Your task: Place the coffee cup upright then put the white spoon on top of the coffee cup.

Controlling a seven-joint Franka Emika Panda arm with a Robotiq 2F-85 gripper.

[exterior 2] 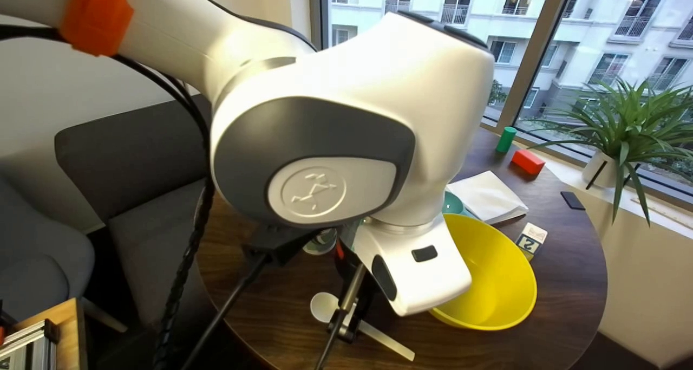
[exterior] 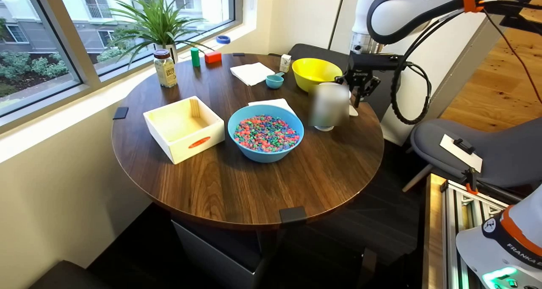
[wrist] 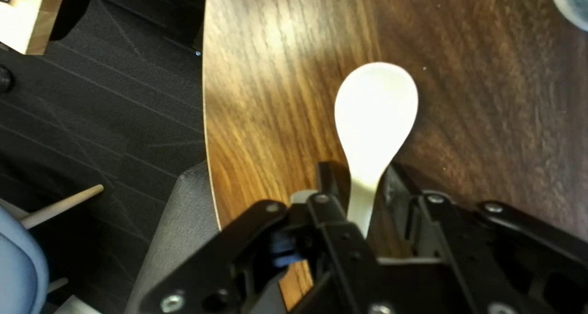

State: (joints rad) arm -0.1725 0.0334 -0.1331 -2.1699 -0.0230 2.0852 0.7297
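Observation:
The white spoon (wrist: 376, 116) lies on the table with its bowl beyond my fingertips. It (exterior 2: 387, 341) also shows in both exterior views, at the table's edge (exterior: 352, 111) and under the arm. My gripper (wrist: 360, 180) is open, one finger on each side of the spoon's neck, with gaps between. It is down at the table in both exterior views (exterior: 360, 91) (exterior 2: 349, 320). The coffee cup (exterior: 330, 106) appears to stand upright beside the gripper; its side is blurred. Only its edge (wrist: 575, 3) shows in the wrist view.
A yellow bowl (exterior: 315, 74) stands close behind the cup. A blue bowl (exterior: 266, 150) of colourful beads and a wooden box (exterior: 186, 130) stand further along. A teal measuring cup (exterior: 274, 82), white napkins (exterior: 252, 74) and a letter block (exterior 2: 530, 239) are near. The table edge (wrist: 209, 157) is close.

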